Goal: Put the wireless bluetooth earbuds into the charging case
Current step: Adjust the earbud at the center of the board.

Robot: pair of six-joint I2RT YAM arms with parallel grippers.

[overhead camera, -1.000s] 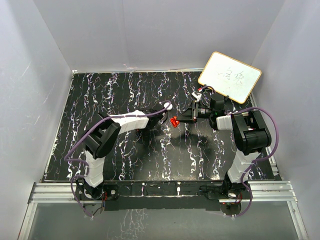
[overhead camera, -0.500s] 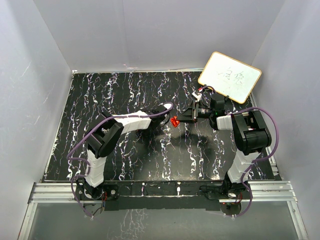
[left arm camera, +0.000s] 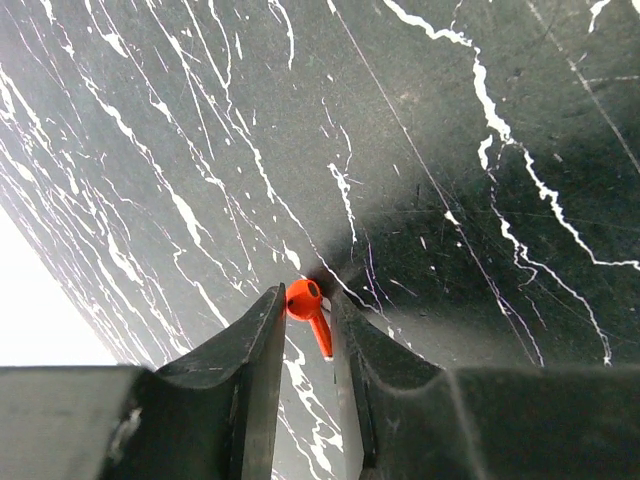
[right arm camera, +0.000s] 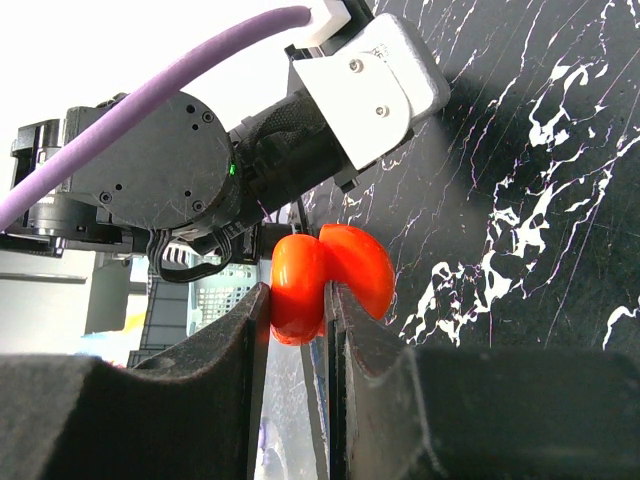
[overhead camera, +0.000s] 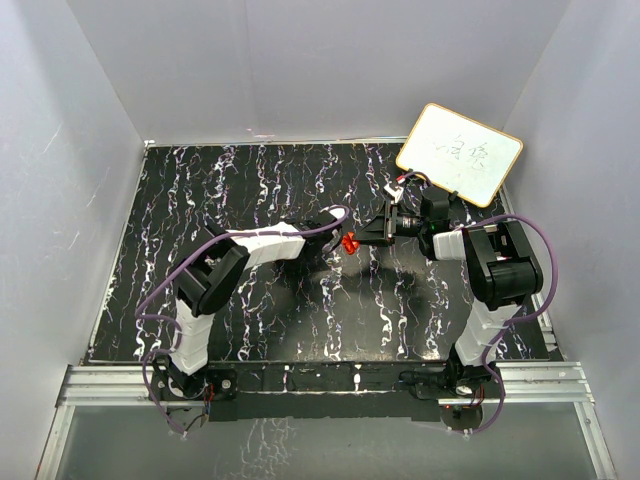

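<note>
Both arms reach in, tools almost tip to tip at mid-frame in the top view.
Left arm (overhead camera: 215, 275) bent, forearm pointing right; left tool (left arm camera: 307, 300) pinches red earbud (left arm camera: 302, 298). Right arm (overhead camera: 495, 265) folded, wrist pointing left; right tool (right arm camera: 298, 292) clamped on red case (right arm camera: 350, 265).

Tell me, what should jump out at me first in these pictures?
Bright red against the black, white-veined table: the left hand holds a tiny red earbud between its fingertips, and the right hand clamps a glossy red charging case, the two almost nose to nose near the table's middle. A small whiteboard with faint scribbles leans at the far right corner.
</note>
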